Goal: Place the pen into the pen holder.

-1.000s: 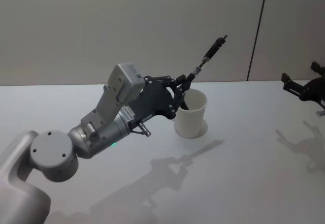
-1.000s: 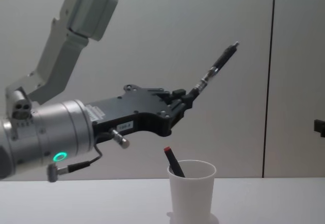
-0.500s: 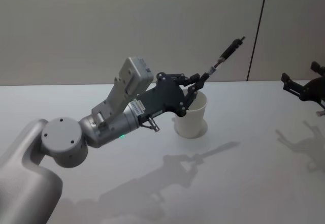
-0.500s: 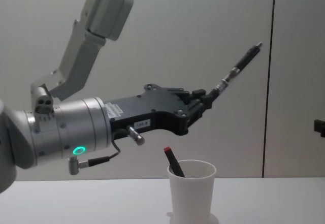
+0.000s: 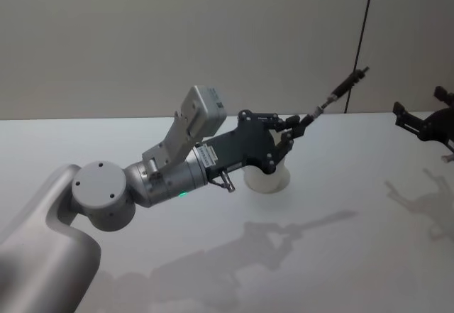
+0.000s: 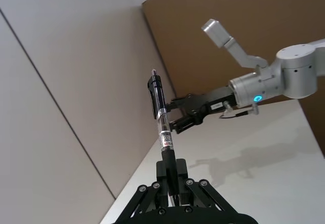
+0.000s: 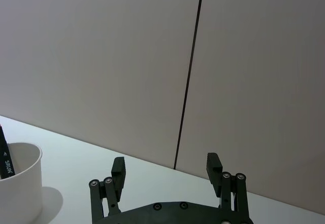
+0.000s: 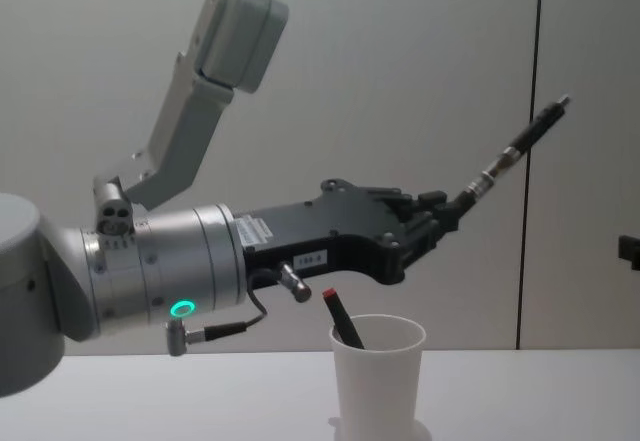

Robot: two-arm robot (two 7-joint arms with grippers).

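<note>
My left gripper [image 5: 301, 126] is shut on the lower end of a dark pen [image 5: 339, 91], which slants up and to the right. In the chest view the left gripper [image 8: 452, 211] hovers above the white paper cup pen holder [image 8: 378, 376], its fingertips just right of the rim, and the pen [image 8: 515, 148] points away from the cup. The left wrist view has the pen [image 6: 161, 122] rising from the gripper [image 6: 170, 176]. From the head view, the gripper hides most of the pen holder [image 5: 269, 178]. My right gripper [image 7: 166, 165] is open and empty at the far right [image 5: 420, 103].
A black pen with a red end [image 8: 343, 323] leans inside the cup, also seen in the right wrist view [image 7: 4, 158]. The white table [image 5: 340, 213] stretches wide around the cup. A grey wall with a dark vertical seam [image 5: 358, 43] stands behind.
My left gripper has carried the pen to the right, from above the cup to just past its rim. The right gripper has not moved.
</note>
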